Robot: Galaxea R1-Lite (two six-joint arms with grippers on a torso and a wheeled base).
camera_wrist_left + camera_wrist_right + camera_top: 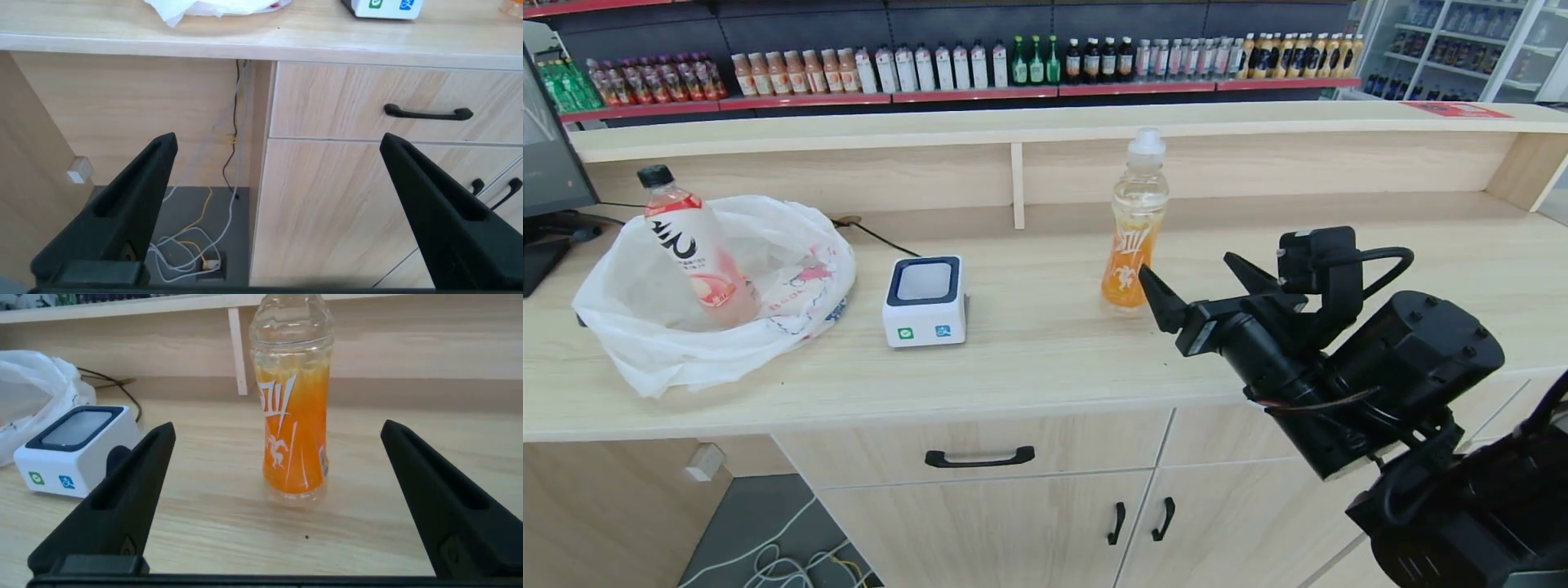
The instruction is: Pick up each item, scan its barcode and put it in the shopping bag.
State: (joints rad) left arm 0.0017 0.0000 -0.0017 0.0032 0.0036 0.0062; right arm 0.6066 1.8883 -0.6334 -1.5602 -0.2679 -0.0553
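An orange drink bottle with a white cap stands upright on the counter, also seen in the right wrist view. My right gripper hovers open just in front of it and to its right, with nothing between its fingers. A white barcode scanner sits at mid counter. A white shopping bag lies at the left with a pink drink bottle leaning inside it. My left gripper is held open at about counter height, facing the cabinet front.
A raised wooden ledge runs along the back of the counter. A monitor stands at the far left. A cable trails behind the scanner. Drawer and door handles and floor wires lie below. Stocked shelves fill the background.
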